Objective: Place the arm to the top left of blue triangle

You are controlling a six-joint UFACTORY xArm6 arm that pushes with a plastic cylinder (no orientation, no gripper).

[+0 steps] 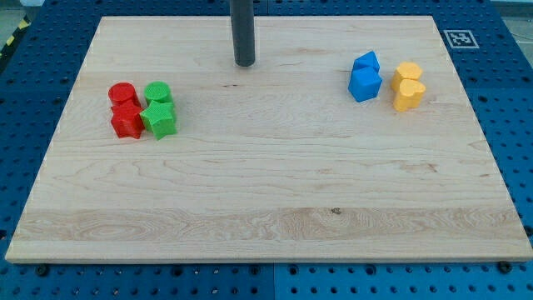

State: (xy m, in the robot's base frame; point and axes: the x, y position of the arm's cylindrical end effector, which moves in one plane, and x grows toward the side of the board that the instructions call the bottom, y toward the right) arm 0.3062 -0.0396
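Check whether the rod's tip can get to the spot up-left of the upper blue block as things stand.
Probably yes. My tip sits well to the view's left of the upper blue block, and only bare wooden board lies between.

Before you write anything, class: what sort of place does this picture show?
Probably a robotics lab bench. A wooden board lies on a blue perforated table, a printed marker tag sits at the board's corner, and my tip stands on bare board between groups of small coloured blocks.
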